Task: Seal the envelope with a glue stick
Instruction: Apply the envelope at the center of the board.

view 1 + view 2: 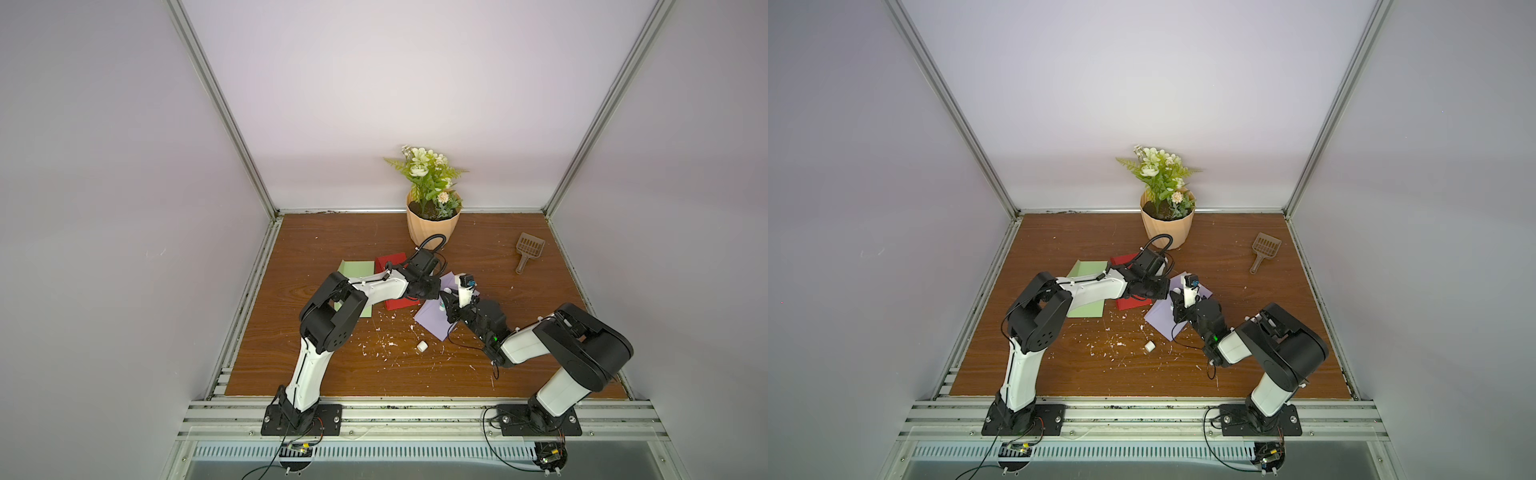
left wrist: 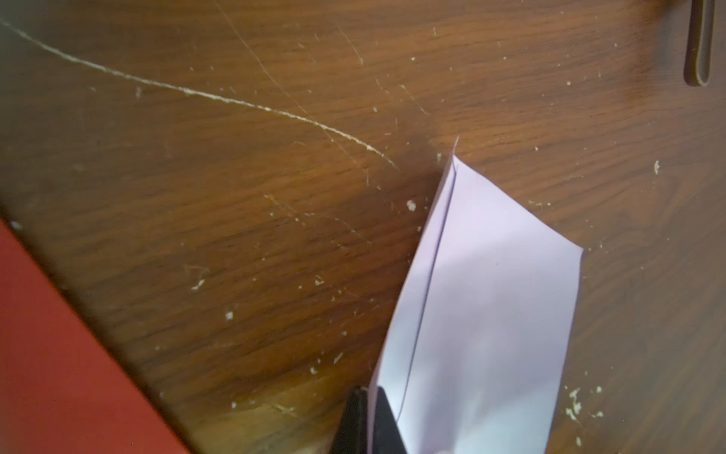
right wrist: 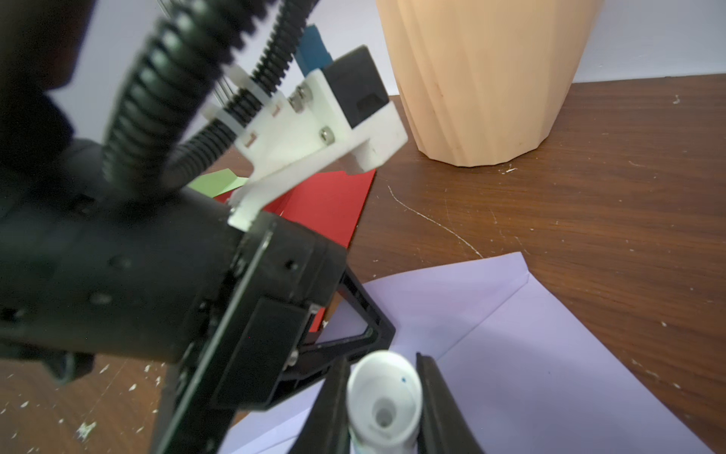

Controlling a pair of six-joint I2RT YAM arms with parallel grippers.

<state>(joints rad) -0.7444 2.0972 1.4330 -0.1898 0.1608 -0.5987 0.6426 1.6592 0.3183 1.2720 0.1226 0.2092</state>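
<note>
A lilac envelope lies mid-table with its flap open. My left gripper is shut on an edge of the envelope's paper, which stands up between the black jaws. My right gripper is shut on the glue stick, a white tube held just over the envelope, its hollow round end toward the wrist camera. A small white cap lies on the wood nearer the front.
A red envelope and a green one lie partly under the left arm. A peach flower pot stands at the back, a brown scoop at the back right. White crumbs dot the wooden table.
</note>
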